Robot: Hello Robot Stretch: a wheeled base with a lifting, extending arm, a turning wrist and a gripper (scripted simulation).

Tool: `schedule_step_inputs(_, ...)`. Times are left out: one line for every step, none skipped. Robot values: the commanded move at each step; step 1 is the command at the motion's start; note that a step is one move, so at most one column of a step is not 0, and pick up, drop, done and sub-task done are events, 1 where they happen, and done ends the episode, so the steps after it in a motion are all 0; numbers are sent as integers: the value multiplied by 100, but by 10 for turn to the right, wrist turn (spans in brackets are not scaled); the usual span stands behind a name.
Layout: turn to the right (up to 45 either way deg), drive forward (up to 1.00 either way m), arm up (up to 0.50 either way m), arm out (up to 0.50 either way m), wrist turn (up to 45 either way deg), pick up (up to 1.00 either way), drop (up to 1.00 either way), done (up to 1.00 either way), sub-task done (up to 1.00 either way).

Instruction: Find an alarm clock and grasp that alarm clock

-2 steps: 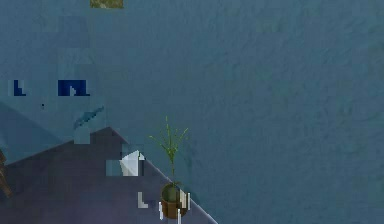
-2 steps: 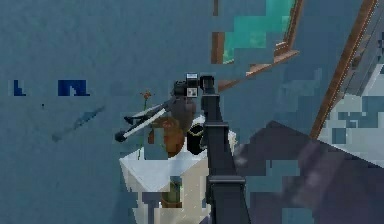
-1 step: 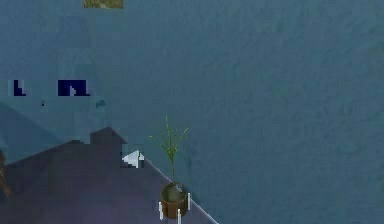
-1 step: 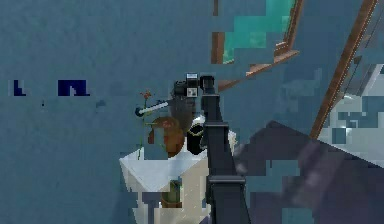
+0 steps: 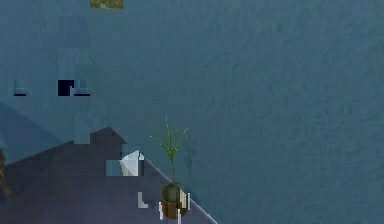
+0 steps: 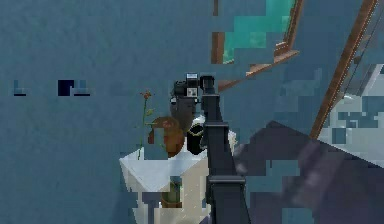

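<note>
Whether an alarm clock is among the things before us, we cannot tell. A brown rounded blob at the foot of the plant, in the arm side view, is too small to name. We record the gripper just right of the plant, above the blob. How its jaws stand, and whether they hold anything, we cannot tell, since the blob sits at them. Under the plant stands a white block. The arm rises right of the plant. Up and right of the plant is a framed window. In the forward view the plant stands in a brown pot, with a pale wedge just left of it.
</note>
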Motion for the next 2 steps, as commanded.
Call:
schedule_step_inputs(0,0,0,0,150,0,0,0,0)
schedule_step_inputs(0,0,-30,0,0,0,0,0,0)
